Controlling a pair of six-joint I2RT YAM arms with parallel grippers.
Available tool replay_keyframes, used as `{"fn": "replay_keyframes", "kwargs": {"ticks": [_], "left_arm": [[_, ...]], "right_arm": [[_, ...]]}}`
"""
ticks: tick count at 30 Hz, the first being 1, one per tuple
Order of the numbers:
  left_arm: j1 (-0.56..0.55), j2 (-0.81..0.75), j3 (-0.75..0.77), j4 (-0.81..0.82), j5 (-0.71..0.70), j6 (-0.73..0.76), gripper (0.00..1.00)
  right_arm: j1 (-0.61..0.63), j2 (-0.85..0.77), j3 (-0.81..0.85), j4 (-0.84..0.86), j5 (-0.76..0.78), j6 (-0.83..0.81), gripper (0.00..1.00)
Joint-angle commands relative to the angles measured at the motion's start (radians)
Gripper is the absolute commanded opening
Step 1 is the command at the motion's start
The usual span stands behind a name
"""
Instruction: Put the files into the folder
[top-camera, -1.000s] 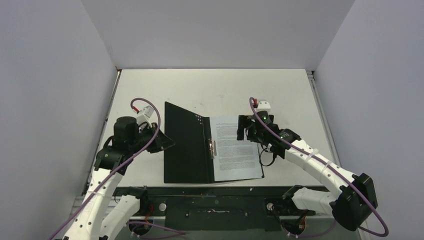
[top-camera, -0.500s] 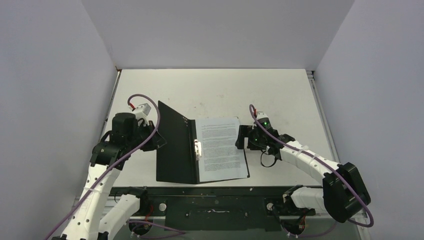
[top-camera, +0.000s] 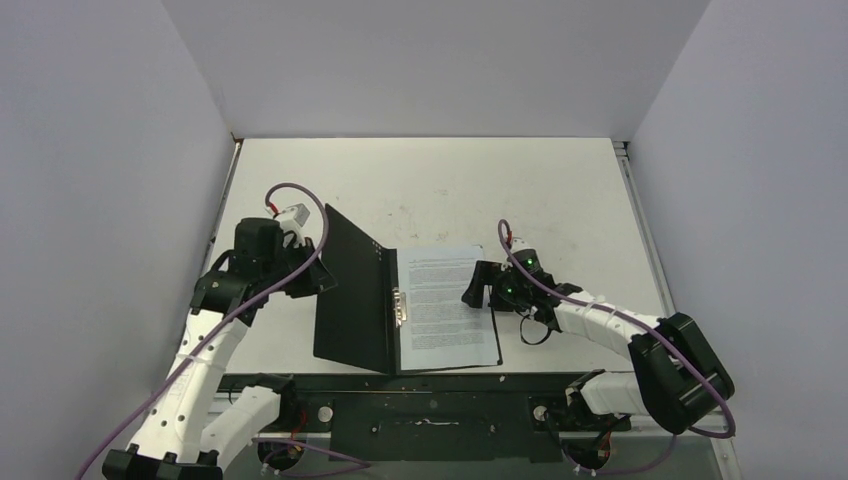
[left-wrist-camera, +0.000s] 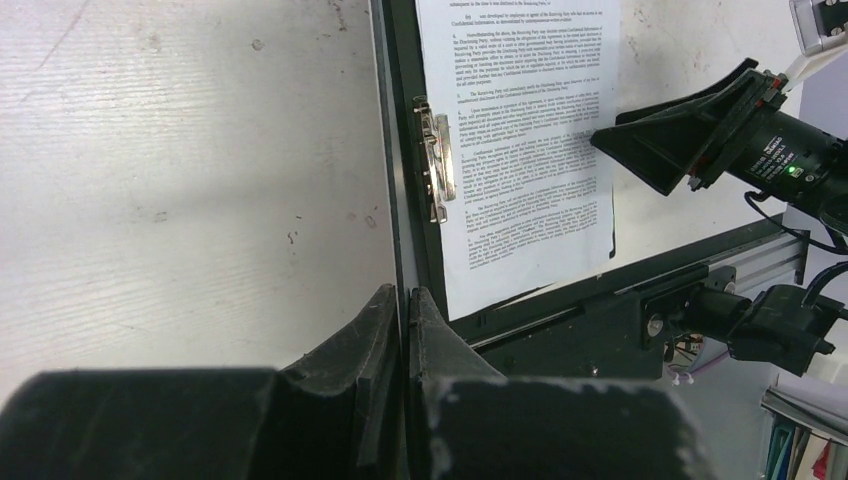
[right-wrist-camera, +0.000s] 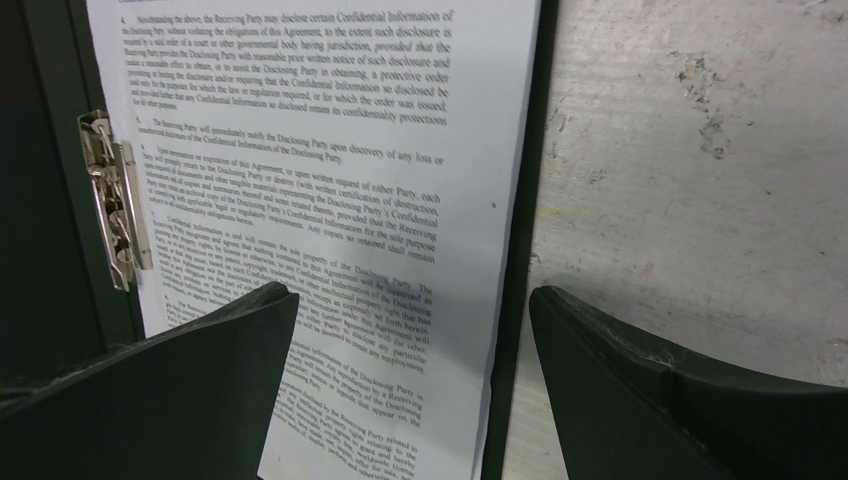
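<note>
The folder (top-camera: 352, 295) lies open on the table, its left cover raised steeply. The files (top-camera: 445, 308), white printed sheets, lie on its right half beside a metal clip (top-camera: 400, 304). My left gripper (top-camera: 318, 283) is shut on the raised cover's outer edge; in the left wrist view the thin cover (left-wrist-camera: 396, 180) runs edge-on between my fingers (left-wrist-camera: 408, 300). My right gripper (top-camera: 478, 288) is open, low over the right edge of the sheets; in the right wrist view it (right-wrist-camera: 412, 300) straddles the paper (right-wrist-camera: 330, 180) and the folder's dark right edge (right-wrist-camera: 525, 230). The clip (right-wrist-camera: 112, 205) shows there too.
The black base rail (top-camera: 440, 392) runs along the near table edge just below the folder. Grey walls close in on the left, right and back. The pale tabletop (top-camera: 430, 185) stretches beyond the folder.
The folder and sheets have slid left. My left gripper still holds the cover up steeply. My right gripper has come lower and nearer, still at the sheets' right edge.
</note>
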Motion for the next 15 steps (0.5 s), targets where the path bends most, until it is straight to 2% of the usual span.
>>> {"fn": "replay_keyframes", "kwargs": {"ticks": [1,9,12,15], "left_arm": [[0.003,0.020,0.048,0.098,0.052,0.020,0.02],[0.000,0.038,0.052,0.214,0.177,-0.015,0.46],[-0.001,0.027,0.032,0.299,0.256,-0.059,0.57],[-0.010,0.009,-0.013,0.429,0.346,-0.139,0.63]], "right_arm": [[0.004,-0.006,-0.040,0.087,-0.027,0.039,0.90],[0.011,-0.066,-0.098,0.096,-0.012,0.067,0.90],[0.013,-0.081,-0.104,0.089,-0.006,0.064,0.91],[0.013,-0.094,-0.109,0.088,-0.004,0.065,0.90]]}}
